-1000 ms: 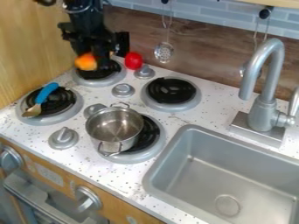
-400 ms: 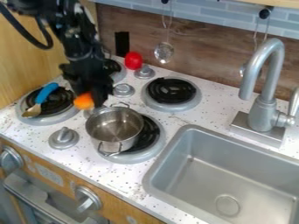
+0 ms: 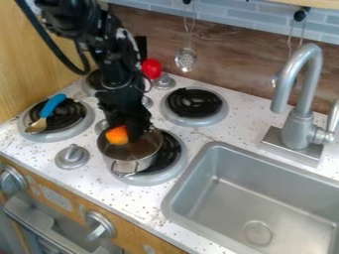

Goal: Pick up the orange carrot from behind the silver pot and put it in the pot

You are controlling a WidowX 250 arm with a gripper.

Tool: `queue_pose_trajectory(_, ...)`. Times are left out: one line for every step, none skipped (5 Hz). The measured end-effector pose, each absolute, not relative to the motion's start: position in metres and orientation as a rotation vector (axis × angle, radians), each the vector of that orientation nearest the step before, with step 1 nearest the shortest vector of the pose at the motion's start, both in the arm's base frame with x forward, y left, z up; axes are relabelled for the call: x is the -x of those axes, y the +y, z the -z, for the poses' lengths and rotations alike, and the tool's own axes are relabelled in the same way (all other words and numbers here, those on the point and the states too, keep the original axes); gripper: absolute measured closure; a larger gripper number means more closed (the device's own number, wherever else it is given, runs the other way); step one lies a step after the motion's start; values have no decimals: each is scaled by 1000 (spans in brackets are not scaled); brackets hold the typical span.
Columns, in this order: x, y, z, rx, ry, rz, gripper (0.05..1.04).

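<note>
The gripper (image 3: 127,134) hangs down over the metal pot (image 3: 134,163), its tip at the pot's opening. An orange object (image 3: 117,135) is held at the gripper's tip, over the left part of the pot's inside. The pot sits on the front right burner (image 3: 173,168). Part of the pot's back rim and its back handle are hidden behind the gripper.
A blue-handled spoon (image 3: 50,108) lies on the front left burner. A red object (image 3: 151,68) stands by the back knob (image 3: 163,82). To the right are the faucet (image 3: 301,114) and the sink (image 3: 218,186); a strainer (image 3: 186,59) hangs on the back wall.
The gripper has come from the back left burner toward the front and right, carrying the orange object to the pot. The pot, spoon and red object have stayed put.
</note>
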State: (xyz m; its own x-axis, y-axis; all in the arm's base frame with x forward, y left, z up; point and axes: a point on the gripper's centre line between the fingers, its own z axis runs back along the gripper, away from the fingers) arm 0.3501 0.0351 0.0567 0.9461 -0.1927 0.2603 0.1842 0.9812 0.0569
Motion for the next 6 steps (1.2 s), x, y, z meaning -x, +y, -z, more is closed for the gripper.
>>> queue_pose_trajectory(-352, 21, -57, -30, -278, 231, 568)
queue_pose_trajectory(-354, 16, -58, -25, -293, 249, 568)
queue_pose_trajectory(-356, 13, -56, -10, -301, 256, 528)
queue_pose_trajectory(-354, 14, -55, -14, -289, 258, 220)
queue_pose_trajectory(-350, 17, -57, -30, -279, 232, 69)
queue_pose_trajectory(-347, 18, -71, -41, -303, 222, 73)
